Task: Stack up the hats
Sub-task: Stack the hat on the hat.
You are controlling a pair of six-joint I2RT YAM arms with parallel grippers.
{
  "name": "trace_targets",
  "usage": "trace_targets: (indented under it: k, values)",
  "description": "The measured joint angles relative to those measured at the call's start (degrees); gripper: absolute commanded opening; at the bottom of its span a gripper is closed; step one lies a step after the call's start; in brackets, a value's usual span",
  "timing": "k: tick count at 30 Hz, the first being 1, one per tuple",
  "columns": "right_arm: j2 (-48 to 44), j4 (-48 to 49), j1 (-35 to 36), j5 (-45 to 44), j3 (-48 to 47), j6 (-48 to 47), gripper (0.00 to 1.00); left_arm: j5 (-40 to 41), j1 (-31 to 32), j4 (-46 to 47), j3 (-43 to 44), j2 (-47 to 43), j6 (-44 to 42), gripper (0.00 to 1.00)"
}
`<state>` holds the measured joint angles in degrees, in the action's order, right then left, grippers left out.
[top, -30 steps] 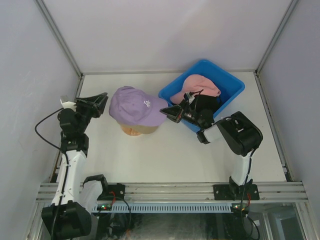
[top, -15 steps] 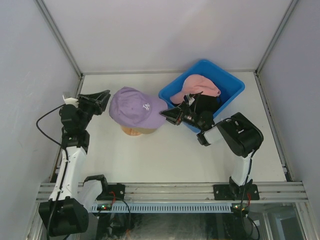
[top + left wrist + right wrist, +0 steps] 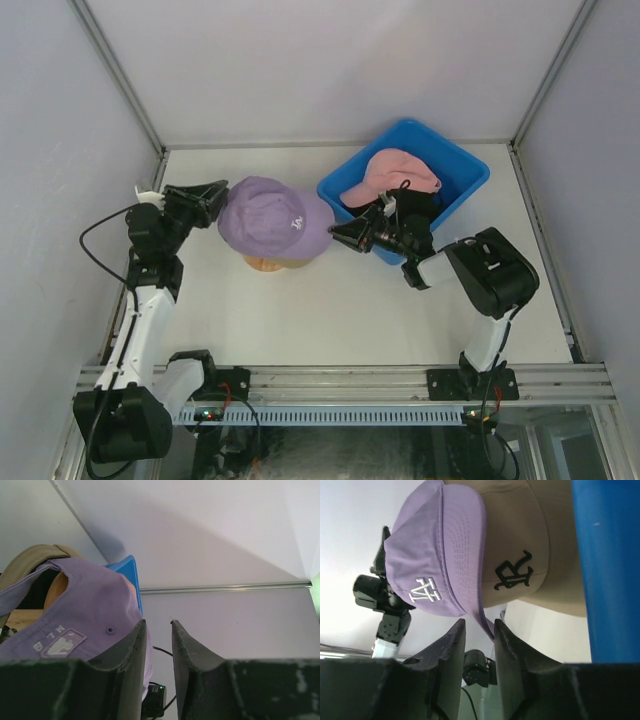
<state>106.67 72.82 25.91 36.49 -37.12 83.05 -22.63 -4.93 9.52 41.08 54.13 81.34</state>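
Flanking the purple cap (image 3: 268, 212), seated over a tan cap (image 3: 530, 545) on the wooden stand (image 3: 262, 263) left of the table's (image 3: 330, 310) middle, both arms appear to be finishing its placement. The left gripper (image 3: 220, 189), jaws narrowly parted and empty, sits at its back. The right gripper (image 3: 337, 234), equally slim-gapped, meets the brim tip. Next, likely, comes the pink cap (image 3: 395, 170) in the blue bin (image 3: 465, 165) at the far right corner.
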Motion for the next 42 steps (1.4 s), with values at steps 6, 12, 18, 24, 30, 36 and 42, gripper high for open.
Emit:
trace_targets:
  k: [6, 12, 18, 24, 30, 36, 42]
  values:
    - [-3.6, -9.4, 0.0, 0.0, 0.0, -5.3, 0.31, 0.5, 0.4, 0.0, 0.0, 0.3, -0.3, 0.31]
    - [-6.2, -15.7, 0.2, -0.1, 0.0, -9.3, 0.33, 1.4, 1.8, -0.2, 0.7, 1.9, -1.0, 0.3]
    - [-10.4, -28.8, -0.2, -1.7, -2.1, -15.5, 0.36, 1.7, 4.4, -0.7, 3.1, 3.8, -2.1, 0.3]
    - [-12.6, -40.8, -2.4, -3.7, -6.1, -21.5, 0.36, 2.6, 7.0, -1.2, 5.3, 6.6, -3.5, 0.3]
    - [-12.1, -54.2, -4.3, -7.3, -13.6, -28.5, 0.36, 3.0, 8.7, -2.7, 7.6, 10.0, -4.7, 0.3]
    - [-8.7, -62.6, -5.8, -9.6, -21.4, -34.6, 0.36, 3.1, 8.7, -4.4, 9.0, 11.8, -6.1, 0.3]
    - [-5.0, -68.7, -8.5, -13.2, -28.6, -38.9, 0.36, 3.5, 8.7, -7.4, 12.7, 14.0, -8.1, 0.3]
